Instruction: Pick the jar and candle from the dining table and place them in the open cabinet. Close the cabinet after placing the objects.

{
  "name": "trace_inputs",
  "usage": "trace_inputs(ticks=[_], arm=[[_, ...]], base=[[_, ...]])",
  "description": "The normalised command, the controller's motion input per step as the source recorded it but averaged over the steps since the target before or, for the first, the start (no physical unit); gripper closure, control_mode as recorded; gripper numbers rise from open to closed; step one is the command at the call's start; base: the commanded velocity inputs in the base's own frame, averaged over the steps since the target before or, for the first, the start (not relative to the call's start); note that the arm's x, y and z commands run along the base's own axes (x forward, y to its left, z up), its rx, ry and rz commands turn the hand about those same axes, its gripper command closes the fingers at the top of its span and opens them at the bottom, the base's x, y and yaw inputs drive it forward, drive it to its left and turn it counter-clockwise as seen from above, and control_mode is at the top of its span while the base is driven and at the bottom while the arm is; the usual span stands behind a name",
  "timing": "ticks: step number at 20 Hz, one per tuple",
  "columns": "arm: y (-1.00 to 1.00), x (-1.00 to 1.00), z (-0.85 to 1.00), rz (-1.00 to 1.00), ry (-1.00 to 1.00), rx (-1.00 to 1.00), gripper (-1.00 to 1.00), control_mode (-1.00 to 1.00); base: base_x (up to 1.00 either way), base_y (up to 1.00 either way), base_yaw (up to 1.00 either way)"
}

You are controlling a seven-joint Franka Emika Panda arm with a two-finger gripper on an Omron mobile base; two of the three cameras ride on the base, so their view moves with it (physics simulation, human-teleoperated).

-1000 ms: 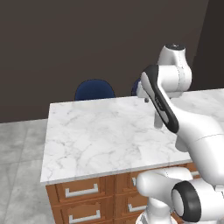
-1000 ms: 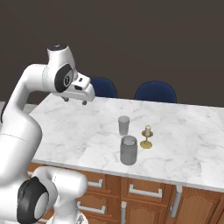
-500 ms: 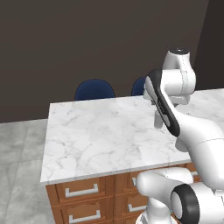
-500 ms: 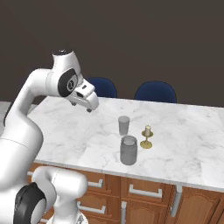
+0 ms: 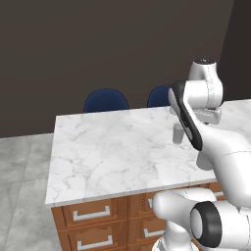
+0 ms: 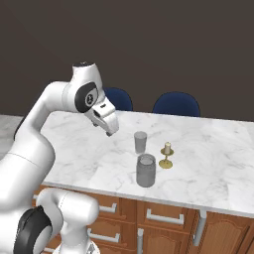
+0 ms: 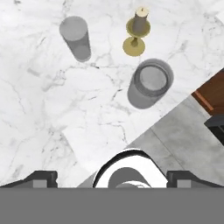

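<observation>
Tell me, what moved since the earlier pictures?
The arm swung its gripper over the dining table toward the jar and candle, jaws open, holding nothing. The jar, candle and small grey cup stayed put.

Dark brown-grey wall (image 5: 122,44) behind, flat and unlit, no windows seen. Floor (image 5: 22,196) of light grey tiles with faint veining. Two navy blue chairs (image 6: 176,104) stand side by side at the far edge of the surface, only their rounded backs visible above it. Brown wooden drawers (image 5: 93,215) with silver bar handles under the marble top. Even, soft lighting, with faint shadows on the marble.
</observation>
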Motion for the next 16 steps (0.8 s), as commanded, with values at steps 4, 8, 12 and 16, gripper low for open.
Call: trace_inputs(ticks=[4,8,12,16], arm=[[-0.39,-0.02,-0.20,-0.12,0.11,0.00,-1.00,-1.00],[-0.35,-0.04,-0.19,-0.07,0.10,0.01,-1.00,-1.00],[-0.32,-0.06,-0.18,-0.08,0.11,0.04,-1.00,-1.00],[-0.33,-0.06,-0.21,-0.11,0.10,0.07,-1.00,-1.00]], base=[[0.00,0.00,0.00],[0.00,0.00,0.00],[0.00,0.00,0.00],[0.00,0.00,0.00]])
